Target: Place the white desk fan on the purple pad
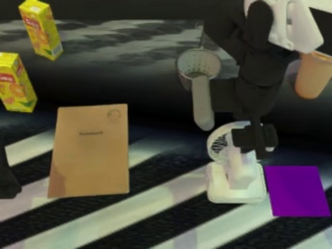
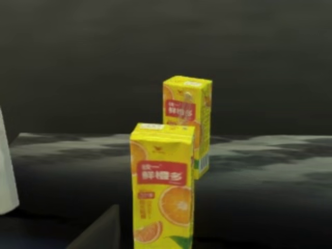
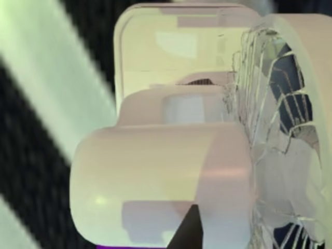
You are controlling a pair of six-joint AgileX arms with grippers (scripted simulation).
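Here strainer (image 1: 198, 78) behind white desk fan (image 1: 233, 174) | purple pad (image 1: 298, 190) beside

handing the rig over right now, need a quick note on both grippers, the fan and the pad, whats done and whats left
Right gripper: down over the fan, fingers either side of its motor housing; whether they have closed on it cannot be seen.
Left arm: parked at the table's left edge, gripper partly in view.
Fan: upright on the table, its base just left of the purple pad, not on it.
Done: the approach to the fan.
Left: secure the grip, lift, shift right, set the base on the pad.
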